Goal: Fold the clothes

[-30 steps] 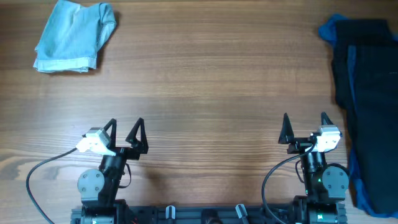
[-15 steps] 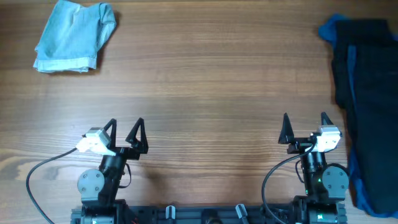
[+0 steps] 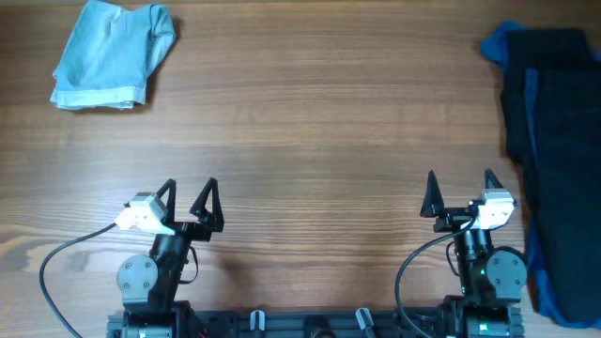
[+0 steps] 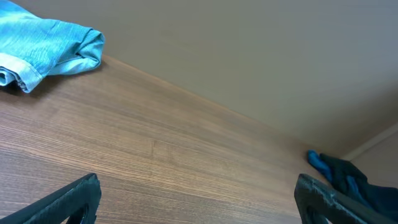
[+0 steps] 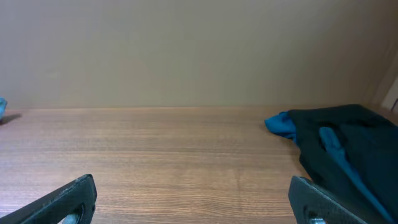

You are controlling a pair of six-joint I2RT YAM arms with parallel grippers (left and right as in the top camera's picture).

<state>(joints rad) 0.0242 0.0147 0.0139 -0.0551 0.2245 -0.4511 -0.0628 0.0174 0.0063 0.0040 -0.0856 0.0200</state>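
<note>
A folded light blue garment (image 3: 113, 54) lies at the table's far left corner; it also shows in the left wrist view (image 4: 43, 46). A dark navy garment with a brighter blue lining (image 3: 554, 141) lies unfolded along the right edge; it shows in the right wrist view (image 5: 342, 146) and the left wrist view (image 4: 348, 180). My left gripper (image 3: 191, 199) is open and empty near the front edge, far from both garments. My right gripper (image 3: 460, 192) is open and empty, just left of the dark garment.
The wooden table (image 3: 319, 141) spans the whole view. A plain beige wall (image 5: 186, 50) stands behind its far edge. The arm bases and cables sit at the front edge.
</note>
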